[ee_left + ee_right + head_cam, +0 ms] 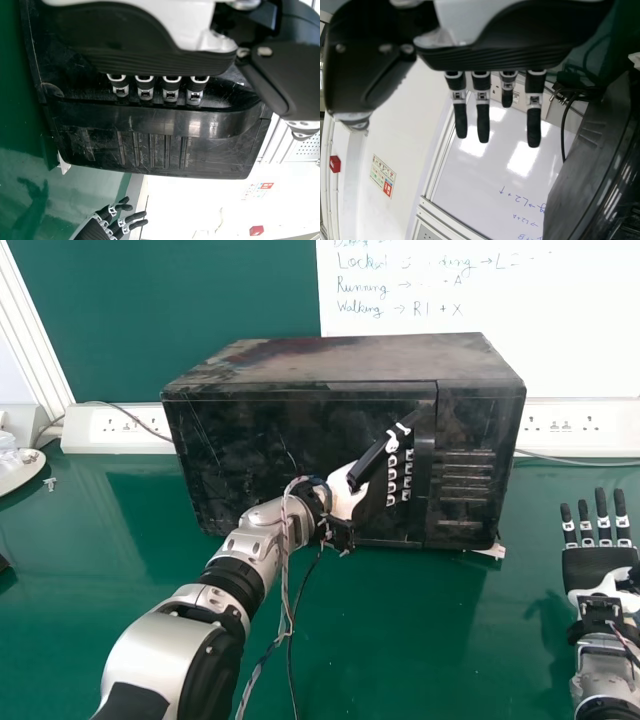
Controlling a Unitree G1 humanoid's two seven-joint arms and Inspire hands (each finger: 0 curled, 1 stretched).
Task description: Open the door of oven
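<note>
The black oven (300, 365) has its door (270, 455) closed, with an upright handle (423, 475) near the door's right side. My left hand (347, 496) is at that handle, fingers bent in from its left and the thumb slanting up toward its upper part. In the left wrist view, the fingers of my left hand (145, 50) are hooked with their tips hidden behind the handle (165, 121). My right hand (598, 568) is right of the oven, over the table, palm up. Its fingers are straight in the right wrist view, where my right hand (510, 52) holds nothing.
The oven stands on a green table (400, 640), close to a wall with socket strips (570, 427) and a whiteboard (580, 330). Loose cables (285, 610) hang along my left forearm. A white dish (22, 472) lies at the far left.
</note>
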